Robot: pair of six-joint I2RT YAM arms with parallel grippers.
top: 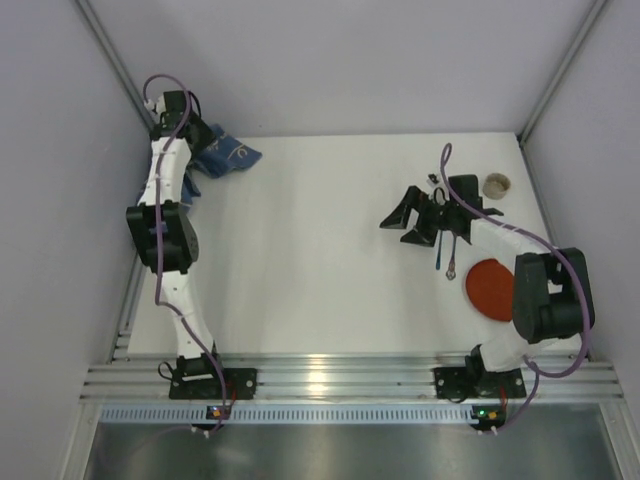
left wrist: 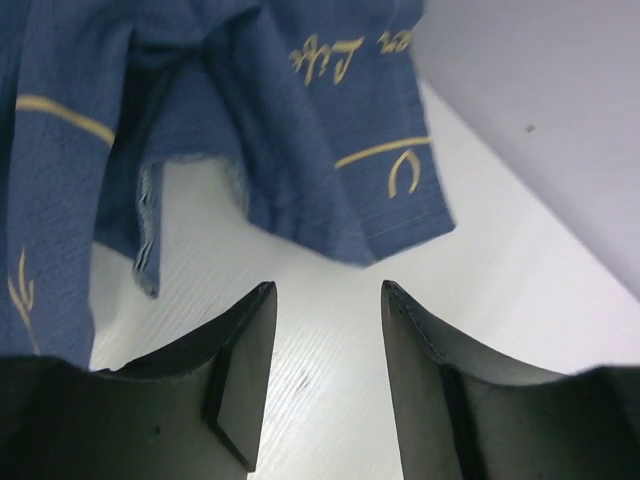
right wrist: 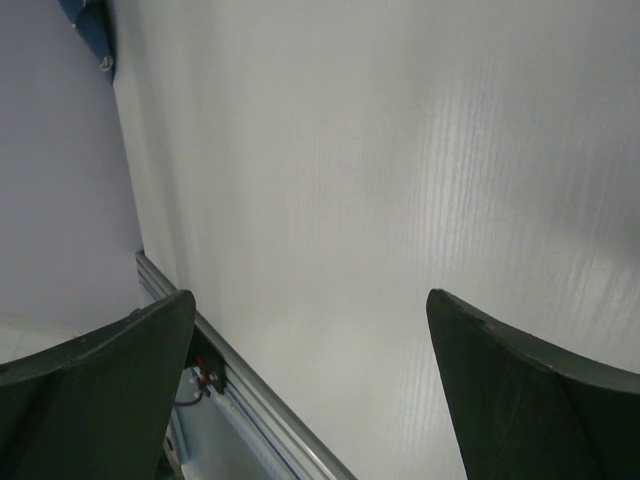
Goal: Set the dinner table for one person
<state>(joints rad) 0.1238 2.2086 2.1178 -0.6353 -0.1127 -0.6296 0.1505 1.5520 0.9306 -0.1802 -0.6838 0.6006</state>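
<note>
— Where is the placemat (left wrist: 300,130)?
— Bunched in the upper left corner of the desk (top: 320,250), straight ahead of my left end effector (left wrist: 328,292). Its hem lies just beyond my fingertips.
— Gripping it?
— No. The jaws stand partly apart, with only bare desk between them. My right end effector (right wrist: 310,300) gapes wide and empty at centre right, so the left is nearer.

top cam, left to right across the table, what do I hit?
blue cloth → right gripper → cutlery → red plate. The cup lies within the plate's span, farther back, so it is left unranked.
</note>
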